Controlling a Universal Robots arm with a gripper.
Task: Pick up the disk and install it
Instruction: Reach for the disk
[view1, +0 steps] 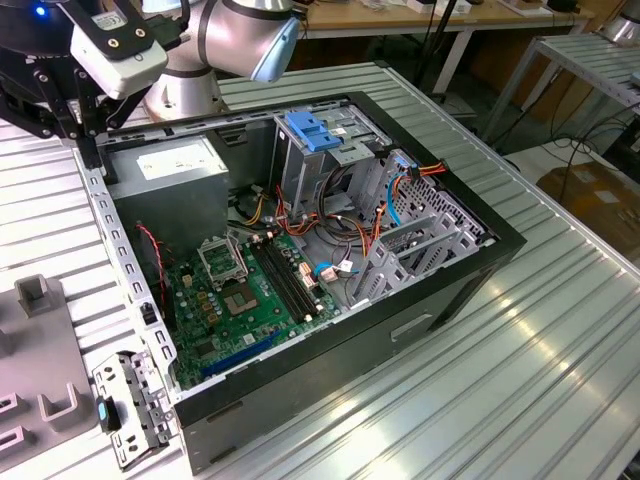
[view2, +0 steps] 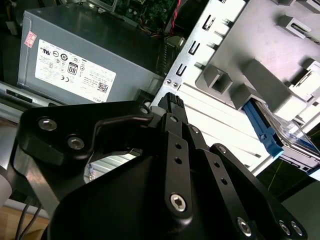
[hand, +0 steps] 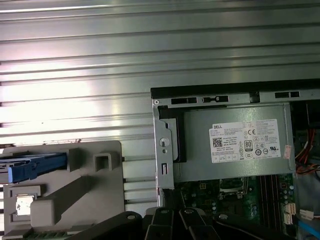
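— Disk, meaning the rectangular silver-grey metal hard drive in blue plastic carrier rails (hand: 32, 167): where is it?

— It lies on a pale grey moulded fixture plate (hand: 112, 200). The plate rests on the ribbed silver metal bench (view1: 560, 330), just beside the open black desktop computer case (view1: 440, 300). The disk is not yet picked up.

— And the gripper?

— The black gripper (view2: 171, 102) hovers over a corner of the case, near the grey power-supply box with a white sticker (view2: 75, 60), and apart from the disk. In the second wrist view its fingers (view2: 176, 145) look drawn together, with nothing between them.

— What could go wrong from here?

— As I judge it, closed fingers meeting the disk would press or shove it instead of gripping it. A grip on the plastic rails alone, or off-centre, could let the drive tilt or slip. The thin metal edge of the case is close to the fingers and could be clipped. Inside, orange cables (view1: 422, 170) lie near the grey metal drive cage (view1: 295, 175), under the light-blue ribbed plastic latch plate (view1: 312, 130). They could snag, and a crooked disk could jam there.
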